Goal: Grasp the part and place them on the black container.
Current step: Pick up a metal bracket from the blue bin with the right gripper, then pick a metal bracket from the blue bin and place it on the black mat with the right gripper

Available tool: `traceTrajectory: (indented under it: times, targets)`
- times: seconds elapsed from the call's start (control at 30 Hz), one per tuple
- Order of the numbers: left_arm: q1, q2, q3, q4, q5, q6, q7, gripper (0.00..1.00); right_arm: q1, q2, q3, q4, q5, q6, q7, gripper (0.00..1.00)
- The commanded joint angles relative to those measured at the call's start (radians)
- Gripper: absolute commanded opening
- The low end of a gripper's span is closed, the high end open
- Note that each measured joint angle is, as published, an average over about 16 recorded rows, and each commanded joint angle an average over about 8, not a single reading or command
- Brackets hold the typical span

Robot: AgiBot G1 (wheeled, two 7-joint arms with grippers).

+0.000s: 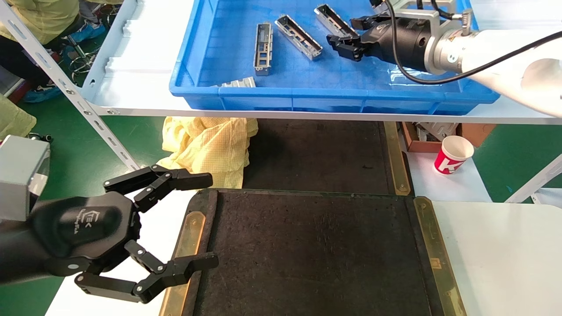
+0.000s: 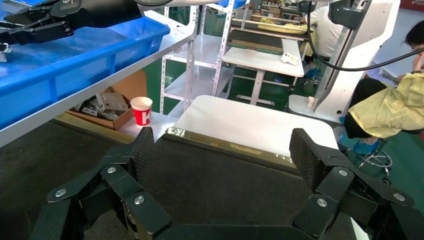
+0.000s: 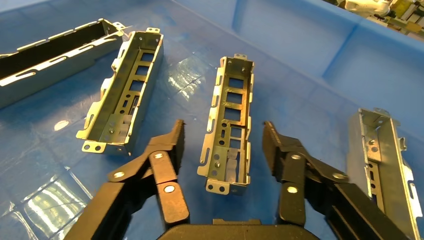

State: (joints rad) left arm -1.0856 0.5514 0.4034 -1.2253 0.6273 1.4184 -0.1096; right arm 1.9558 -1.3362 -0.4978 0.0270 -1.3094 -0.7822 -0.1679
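Observation:
Several silver-grey metal parts lie in the blue bin point(image 1: 228, 94) on the shelf. My right gripper point(image 1: 347, 41) hangs open inside the bin, beside the rightmost part point(image 1: 336, 22). In the right wrist view one part point(image 3: 235, 100) lies on the bin floor between the open fingers of the right gripper point(image 3: 222, 131), not touched. Others lie alongside: two parts point(image 3: 125, 95) on the left side, one part point(image 3: 382, 160) on the right. The black container point(image 1: 316, 254) with brass edge strips lies in front of me, nothing on it. My left gripper point(image 1: 213, 219) is open and empty at its left edge, and it also shows in the left wrist view point(image 2: 221, 150).
A yellow cloth point(image 1: 210, 145) and a second black tray point(image 1: 316, 153) lie under the shelf. A red and white paper cup point(image 1: 454, 154) stands right of it, by a cardboard box. The white table point(image 1: 505, 254) lies right of the container. Shelf struts run at the left.

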Motion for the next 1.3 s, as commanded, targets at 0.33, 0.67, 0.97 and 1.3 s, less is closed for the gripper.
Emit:
traceTrajectory:
  times: [0.33,0.67,0.97,1.3]
  targets:
    - [0.000,0.000,0.000,0.000,0.000,0.000,0.000,1.00,0.002,0.010,0.006,0.000,0.010,-0.002,-0.010,0.00]
    - [0.000,0.000,0.000,0.000,0.000,0.000,0.000,1.00,0.047,0.081,0.023,0.006,0.035,-0.089,-0.030,0.00]
    - [0.000,0.000,0.000,0.000,0.000,0.000,0.000,1.00,0.086,0.208,0.030,0.024,0.048,-0.356,-0.056,0.00]
    - [0.000,0.000,0.000,0.000,0.000,0.000,0.000,1.00,0.118,0.321,0.010,0.061,0.032,-0.734,-0.077,0.00]
